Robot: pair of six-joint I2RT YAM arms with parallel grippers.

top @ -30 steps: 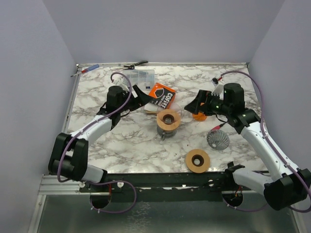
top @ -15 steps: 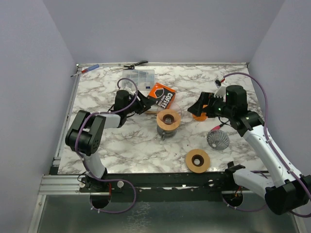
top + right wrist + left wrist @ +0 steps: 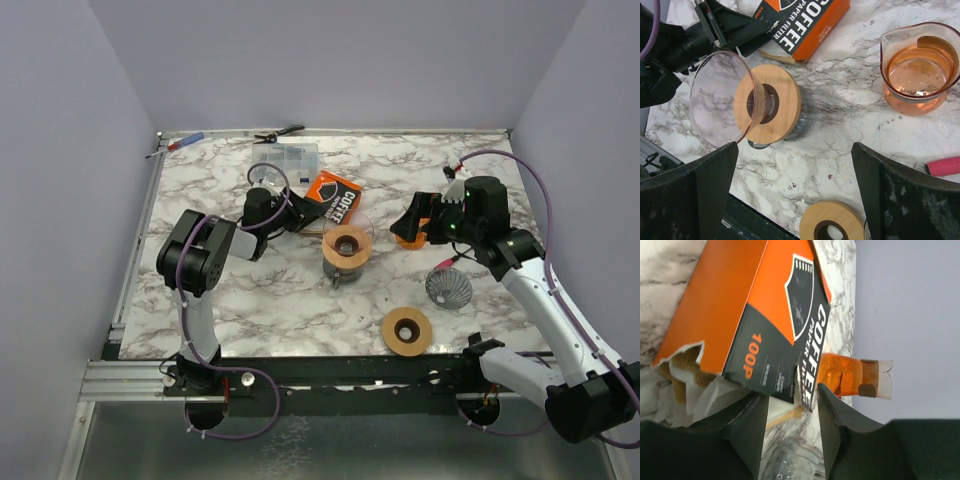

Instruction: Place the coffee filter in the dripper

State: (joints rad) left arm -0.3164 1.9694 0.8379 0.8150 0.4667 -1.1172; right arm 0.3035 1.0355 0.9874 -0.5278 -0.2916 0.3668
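Observation:
The dripper (image 3: 347, 245), a clear glass cone in a wooden collar, stands mid-table; it also shows in the right wrist view (image 3: 752, 102), and its cone looks empty. The orange coffee filter box (image 3: 333, 197) lies behind it. In the left wrist view the box (image 3: 750, 310) has a torn end with paper filters (image 3: 685, 385) showing. My left gripper (image 3: 290, 212) is open, its jaws (image 3: 790, 405) either side of the box's near corner, holding nothing. My right gripper (image 3: 410, 222) is open wide and empty, above the table right of the dripper (image 3: 795, 165).
A glass carafe of orange liquid (image 3: 917, 70) stands right of the box. A loose wooden ring (image 3: 407, 330) and a wire mesh cone (image 3: 448, 287) lie near the front. A clear plastic case (image 3: 285, 158), a screwdriver (image 3: 180, 145) and pliers (image 3: 278, 131) lie at the back.
The left arm has folded in toward the table middle, bringing its gripper low against the filter box. The right gripper has shifted slightly right.

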